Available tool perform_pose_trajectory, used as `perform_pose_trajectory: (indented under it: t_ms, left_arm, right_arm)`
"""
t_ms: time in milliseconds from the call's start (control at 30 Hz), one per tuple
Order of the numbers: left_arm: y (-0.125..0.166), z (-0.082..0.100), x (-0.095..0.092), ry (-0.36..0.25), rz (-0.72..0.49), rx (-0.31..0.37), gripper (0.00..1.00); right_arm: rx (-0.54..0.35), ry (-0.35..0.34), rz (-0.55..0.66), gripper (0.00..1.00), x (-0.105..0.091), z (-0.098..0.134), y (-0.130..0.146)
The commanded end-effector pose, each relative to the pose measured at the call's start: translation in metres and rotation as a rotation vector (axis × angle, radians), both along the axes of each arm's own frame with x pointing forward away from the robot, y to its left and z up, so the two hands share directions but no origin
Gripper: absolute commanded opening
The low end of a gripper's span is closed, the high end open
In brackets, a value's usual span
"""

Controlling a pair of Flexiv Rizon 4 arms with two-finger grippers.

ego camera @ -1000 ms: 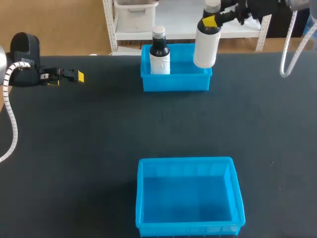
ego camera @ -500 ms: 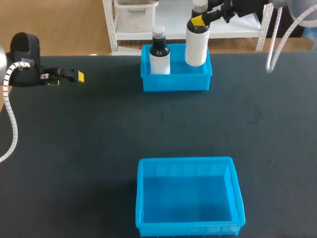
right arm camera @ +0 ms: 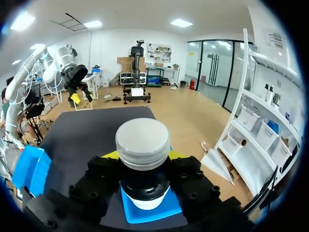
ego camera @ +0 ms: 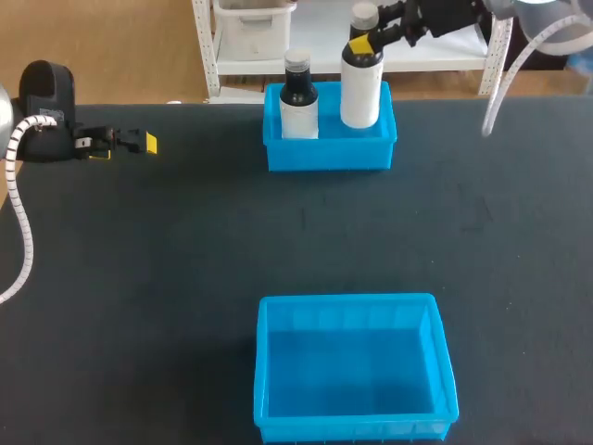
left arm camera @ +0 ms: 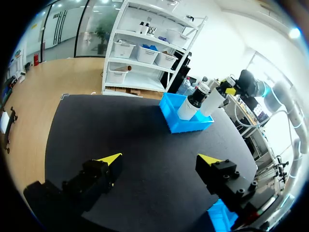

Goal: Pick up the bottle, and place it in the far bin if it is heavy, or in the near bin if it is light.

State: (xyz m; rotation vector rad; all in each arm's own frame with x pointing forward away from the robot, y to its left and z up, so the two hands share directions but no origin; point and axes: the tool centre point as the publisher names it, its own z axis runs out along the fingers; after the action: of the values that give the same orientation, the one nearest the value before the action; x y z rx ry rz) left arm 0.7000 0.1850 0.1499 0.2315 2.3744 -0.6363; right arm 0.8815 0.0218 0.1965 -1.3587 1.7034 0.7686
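Shifted over the last second: the right arm (ego camera: 445, 14) has carried the white bottle (ego camera: 360, 93) leftward, from over the far bin's right edge to over its right half. Left arm (ego camera: 46, 120) unchanged at the left edge of the frame.

Head view:
- Right jaws clamp the white bottle at its neck, just under the grey cap, upper middle of the frame.
- Bottle upright, its lower body inside the outline of the far bin (ego camera: 329, 153). Cannot tell whether its base touches the bin floor.
- A second bottle (ego camera: 298, 102), dark with a white label, stands upright in the bin's left half, beside the white one and apart from it.
- Near bin (ego camera: 352, 428) sits at the lower middle of the black table (ego camera: 167, 260), well apart from the far bin.
- Left jaws show only side-on here; their gap is not readable.

Left wrist view:
- Left jaws stand wide apart with only bare table between the yellow tips.
- Ahead of them, the far bin (left arm camera: 186, 123) with both bottles leaning together in perspective, and the right arm (left arm camera: 251, 87) reaching in above.
- A corner of the near bin (left arm camera: 222, 215) shows beside one finger.

Right wrist view:
- Grey cap (right arm camera: 142, 142) fills the space between the right jaws, both yellow tips pressed against the neck from two sides. The grip is confirmed here.
- Blue of the far bin (right arm camera: 145, 210) shows directly under the bottle.
- The near bin (right arm camera: 29, 169) and the left arm (right arm camera: 72, 77) lie farther off across the table.
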Motion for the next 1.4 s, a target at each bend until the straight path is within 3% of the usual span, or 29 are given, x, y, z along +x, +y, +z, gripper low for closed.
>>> perform_pose_trajectory:
  t_ms: [33,800,1400]
  left_arm:
    - [0.000,0.000,0.000,0.000,0.000,0.000,1.00]
    - [0.000,0.000,0.000,0.000,0.000,0.000,1.00]
    - [0.000,0.000,0.000,0.000,0.000,0.000,1.00]
  right_arm:
    - [0.001,0.012,0.005,0.00,0.009,-0.005,0.004]
    - [0.020,0.086,-0.019,0.00,0.019,-0.039,0.003]
    - [0.006,0.072,-0.029,0.00,0.013,-0.056,0.002]
